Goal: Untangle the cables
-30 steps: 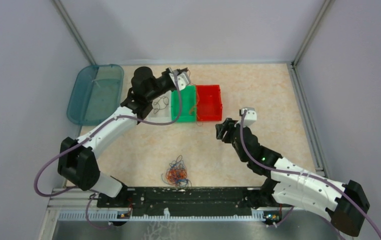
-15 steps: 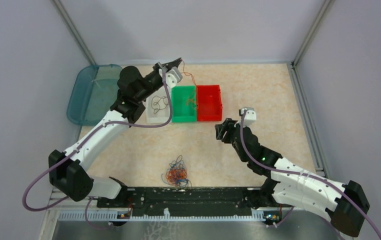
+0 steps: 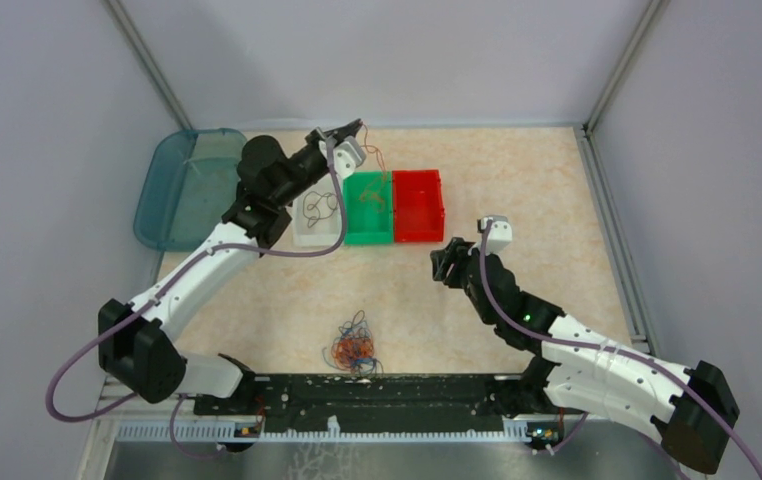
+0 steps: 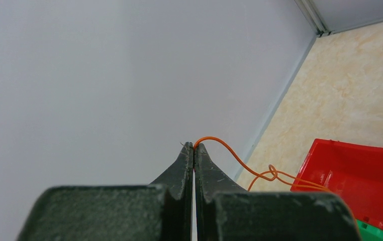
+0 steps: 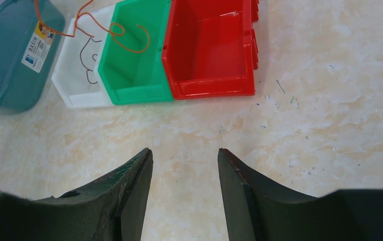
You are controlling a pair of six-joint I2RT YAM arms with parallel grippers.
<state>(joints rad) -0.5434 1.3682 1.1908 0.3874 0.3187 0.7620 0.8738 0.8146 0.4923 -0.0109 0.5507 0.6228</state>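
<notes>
Overhead, left tool (image 4: 194, 146) pinches an orange cable (image 4: 271, 173) dangling over the green bin (image 5: 134, 93); right tool (image 5: 184, 160) stands apart, empty

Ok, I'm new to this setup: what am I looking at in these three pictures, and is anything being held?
These are two robot arms bolted at the near edge of a table. The wide picture looks down from above; the other two come from a camera on each wrist. The left hand is shut on one orange wire, whose loose end hangs over the green bin. The right hand is open and empty. Also on the table: a white bin holding a dark wire, a red bin, a teal basin, and a tangle of wires near the arms' bases.
</notes>
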